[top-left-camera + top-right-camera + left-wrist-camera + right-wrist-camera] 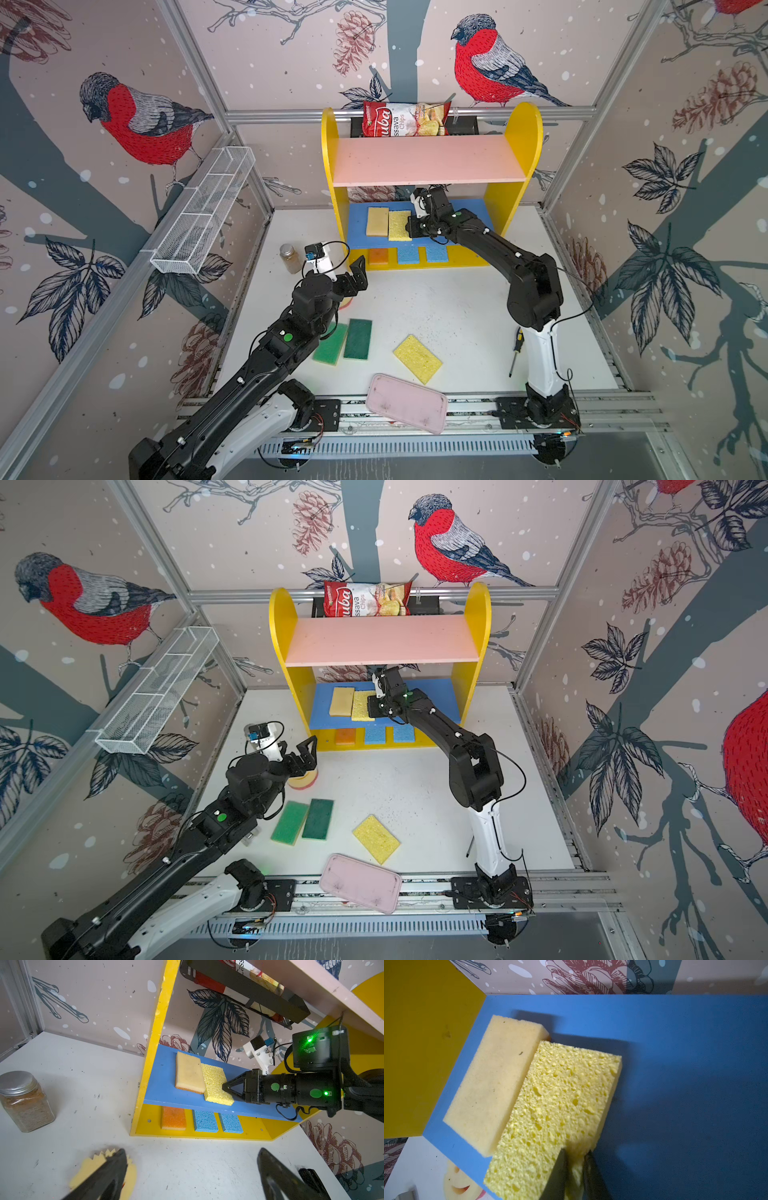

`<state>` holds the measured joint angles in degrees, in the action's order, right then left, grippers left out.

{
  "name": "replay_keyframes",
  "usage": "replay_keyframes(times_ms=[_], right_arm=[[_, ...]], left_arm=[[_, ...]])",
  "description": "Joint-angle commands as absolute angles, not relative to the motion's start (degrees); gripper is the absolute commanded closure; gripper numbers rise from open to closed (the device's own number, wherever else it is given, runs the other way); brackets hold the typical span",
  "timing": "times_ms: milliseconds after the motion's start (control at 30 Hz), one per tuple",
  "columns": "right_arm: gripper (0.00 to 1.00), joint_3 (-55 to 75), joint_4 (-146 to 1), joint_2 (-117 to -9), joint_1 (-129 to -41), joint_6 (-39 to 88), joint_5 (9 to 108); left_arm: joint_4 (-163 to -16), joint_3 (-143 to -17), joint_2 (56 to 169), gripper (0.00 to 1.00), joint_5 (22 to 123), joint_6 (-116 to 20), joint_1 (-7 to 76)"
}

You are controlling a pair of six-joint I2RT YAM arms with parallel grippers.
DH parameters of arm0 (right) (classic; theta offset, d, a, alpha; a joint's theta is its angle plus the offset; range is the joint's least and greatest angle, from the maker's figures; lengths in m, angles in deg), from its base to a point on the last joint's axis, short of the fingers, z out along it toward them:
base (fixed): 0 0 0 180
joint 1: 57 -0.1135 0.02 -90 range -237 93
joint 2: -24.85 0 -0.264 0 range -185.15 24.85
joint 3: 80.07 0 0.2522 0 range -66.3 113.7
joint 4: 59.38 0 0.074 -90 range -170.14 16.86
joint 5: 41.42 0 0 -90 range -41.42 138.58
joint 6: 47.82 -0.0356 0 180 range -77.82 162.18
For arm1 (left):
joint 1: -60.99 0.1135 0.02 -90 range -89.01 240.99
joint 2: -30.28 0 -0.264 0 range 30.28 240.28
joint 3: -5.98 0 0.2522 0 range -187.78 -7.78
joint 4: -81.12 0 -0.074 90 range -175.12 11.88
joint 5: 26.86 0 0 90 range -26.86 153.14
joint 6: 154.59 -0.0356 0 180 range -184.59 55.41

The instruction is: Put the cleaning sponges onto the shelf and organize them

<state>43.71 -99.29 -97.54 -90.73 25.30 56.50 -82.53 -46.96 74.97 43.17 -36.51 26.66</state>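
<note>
The shelf (pixel 519 137) stands at the back. On its blue board lie a tan sponge (pixel 377 221) and a yellow sponge (pixel 560 1095) side by side. My right gripper (pixel 576 1151) is shut on the yellow sponge's right edge. An orange sponge (pixel 378 256) and two blue sponges (pixel 407 255) sit on the yellow base. On the table lie two green sponges (pixel 358 338) and another yellow sponge (pixel 417 358). My left gripper (pixel 192 1152) hangs open well above the table. One of its fingers is over the round smiley sponge (pixel 87 1169).
A spice jar (pixel 291 257) stands left of the shelf. A pink tray (pixel 407 403) lies on the front rail and a screwdriver (pixel 515 351) by the right arm's base. A wire mesh rack (pixel 203 212) hangs on the left wall. A chips bag (pixel 405 118) sits behind the shelf.
</note>
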Motion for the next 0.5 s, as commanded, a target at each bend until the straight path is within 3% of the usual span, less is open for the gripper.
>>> replay_keyframes(times_ms=[0,467], right_arm=[[0.86,43.9,-100.93,-96.53,-90.06,25.3,54.8],[0.91,40.75,-101.93,-93.99,-87.69,27.82,54.31]], left_arm=[[-82.61,-47.0,74.87,0.04,42.33,-37.02,26.73],[-82.7,-48.09,76.37,0.04,43.68,-35.96,26.72]])
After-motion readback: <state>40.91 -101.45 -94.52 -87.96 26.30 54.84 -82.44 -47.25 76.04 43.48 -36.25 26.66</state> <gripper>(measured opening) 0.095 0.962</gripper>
